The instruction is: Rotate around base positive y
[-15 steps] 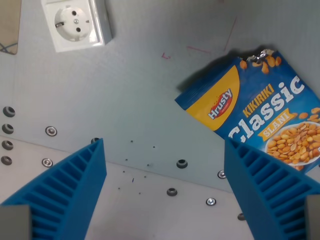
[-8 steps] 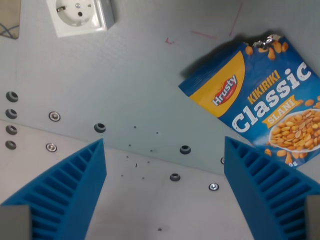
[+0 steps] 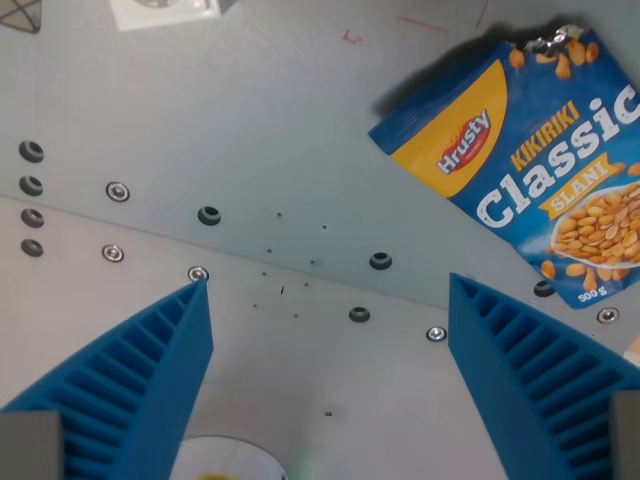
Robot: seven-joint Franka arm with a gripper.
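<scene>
My gripper (image 3: 328, 285) is open and empty, its two blue ribbed fingers (image 3: 140, 370) at the lower left and lower right of the wrist view. It hangs above a grey metal table (image 3: 270, 130). A blue and yellow peanut bag (image 3: 540, 170) marked "Hrusty Classic" lies flat at the upper right, above and beyond the right finger and apart from it. The bag's top edge looks torn open. Nothing is between the fingers.
A white wall socket (image 3: 165, 10) is cut off by the top edge at the upper left. Rows of screws and holes (image 3: 208, 215) run across the plate along a seam. A round pale object (image 3: 225, 460) shows at the bottom edge.
The whole scene has shifted up and to the right in the view, so the camera has moved. The socket has nearly left the top edge and a round pale object has appeared at the bottom.
</scene>
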